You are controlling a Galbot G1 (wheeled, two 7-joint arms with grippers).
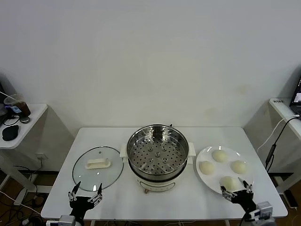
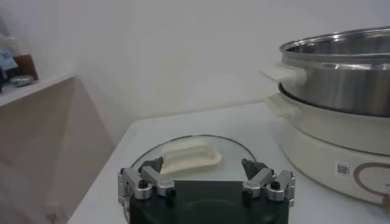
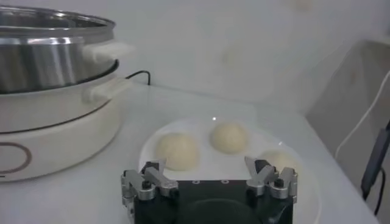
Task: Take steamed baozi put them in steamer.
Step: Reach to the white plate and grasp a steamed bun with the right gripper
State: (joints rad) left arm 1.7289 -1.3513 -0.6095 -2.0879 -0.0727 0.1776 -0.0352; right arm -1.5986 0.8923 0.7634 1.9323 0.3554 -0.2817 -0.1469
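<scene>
The steamer (image 1: 157, 155), a shiny steel pot with a perforated tray on a cream base, stands mid-table with nothing inside; it also shows as steamer (image 2: 341, 79) and steamer (image 3: 49, 55). Several steamed baozi lie on a white plate (image 1: 200, 176) to its right, among them one baozi (image 1: 219, 155) and another baozi (image 1: 228, 182). My right gripper (image 1: 237, 189) hovers open at the plate's near edge. In the right wrist view the right gripper (image 3: 204, 164) holds nothing, with a baozi (image 3: 178, 151) just beyond one finger. My left gripper (image 1: 85, 194) is open near the front edge.
A glass lid (image 1: 98, 167) with a cream handle (image 2: 189, 157) lies flat left of the steamer, right ahead of the left gripper (image 2: 202, 165). A side table (image 1: 19, 117) with a cup stands at far left. Another table (image 1: 284, 108) with a cable is at far right.
</scene>
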